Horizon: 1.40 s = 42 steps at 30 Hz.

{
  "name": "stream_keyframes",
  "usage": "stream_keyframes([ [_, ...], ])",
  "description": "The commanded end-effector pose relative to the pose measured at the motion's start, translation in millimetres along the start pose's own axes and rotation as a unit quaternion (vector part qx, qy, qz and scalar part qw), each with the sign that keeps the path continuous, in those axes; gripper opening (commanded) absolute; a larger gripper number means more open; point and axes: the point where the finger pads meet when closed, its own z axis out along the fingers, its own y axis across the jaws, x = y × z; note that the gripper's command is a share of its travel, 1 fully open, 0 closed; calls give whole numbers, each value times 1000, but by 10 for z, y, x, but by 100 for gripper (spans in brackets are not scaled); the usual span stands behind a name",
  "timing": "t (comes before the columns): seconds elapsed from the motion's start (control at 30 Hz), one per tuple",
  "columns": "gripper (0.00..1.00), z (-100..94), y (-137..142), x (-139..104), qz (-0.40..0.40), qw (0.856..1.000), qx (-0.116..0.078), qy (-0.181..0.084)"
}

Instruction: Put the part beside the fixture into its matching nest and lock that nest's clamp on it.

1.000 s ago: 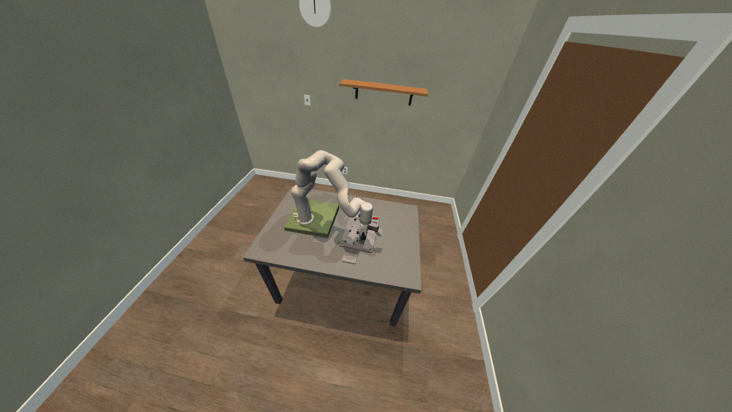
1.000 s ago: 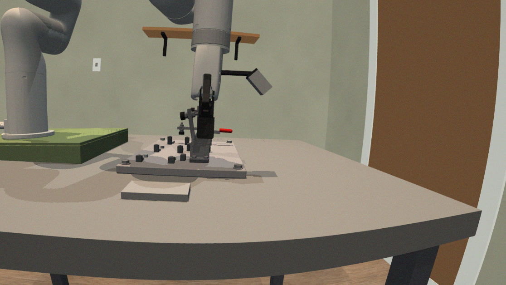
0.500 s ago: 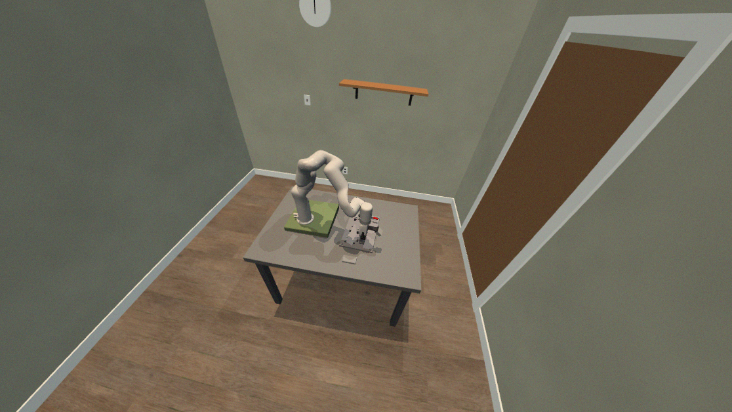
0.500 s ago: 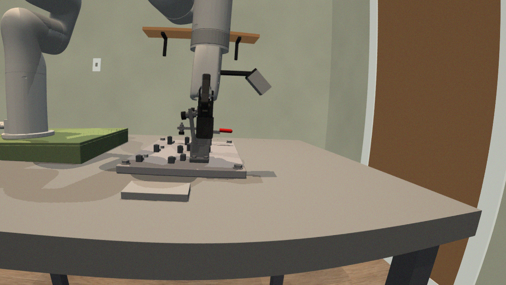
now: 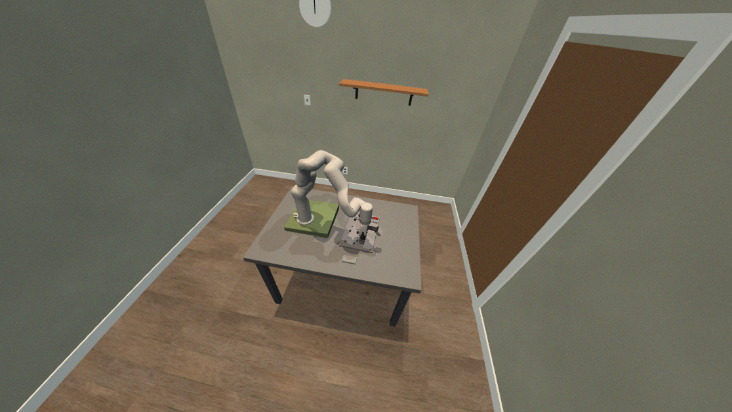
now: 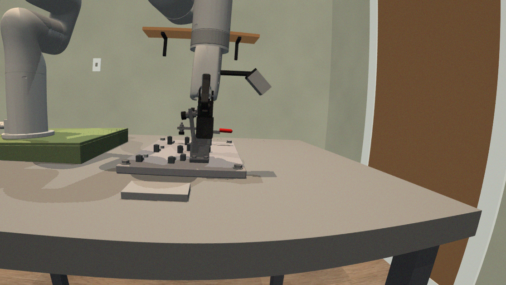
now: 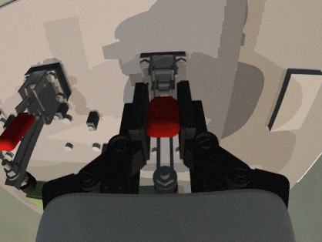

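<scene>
The flat grey part (image 6: 155,191) lies on the table in front of the fixture plate (image 6: 182,161); it also shows at the right edge of the wrist view (image 7: 300,99). My gripper (image 7: 162,99) is shut on the red handle (image 7: 163,115) of the near clamp (image 6: 198,141), whose handle stands upright under the fingers (image 6: 204,129). That clamp's bar with its black knob (image 6: 183,115) is raised. A second clamp's red handle (image 6: 225,130) lies level behind it and shows at the left of the wrist view (image 7: 16,130). Dark pads and blocks (image 6: 170,147) stand on the plate.
The arm's base stands on a green block (image 6: 63,143) at the table's left. The fixture plate is near the table's middle (image 5: 359,238), and the part lies in front of it (image 5: 349,260).
</scene>
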Motion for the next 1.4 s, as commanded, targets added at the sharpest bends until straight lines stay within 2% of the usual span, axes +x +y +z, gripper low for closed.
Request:
stream_keyframes([
  [0.0,0,-6,2,3,0,1000,0,1],
  [1.2,0,-4,2,-41,0,1000,0,1],
  [1.23,47,-4,2,-41,0,1000,0,1],
  [1.37,47,-4,2,-41,0,1000,0,1],
])
